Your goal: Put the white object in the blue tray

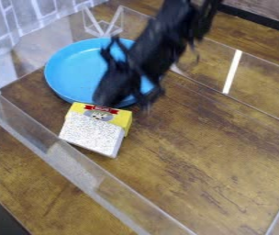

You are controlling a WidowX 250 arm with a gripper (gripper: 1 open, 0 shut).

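Observation:
The white object [92,136], a speckled block, stands tilted on the wooden table, leaning against the yellow box [103,114] behind it. Further back and left sits the round blue tray [71,66]. My black gripper [115,92] is blurred by motion and hangs above the tray's near edge, up and behind the block and clear of it. Its jaws look shut, and I see nothing between them.
A clear plastic wall [38,138] runs along the table's front left side close to the block. White lattice structures [99,18] stand behind the tray. Bare wooden tabletop [216,156] stretches to the right.

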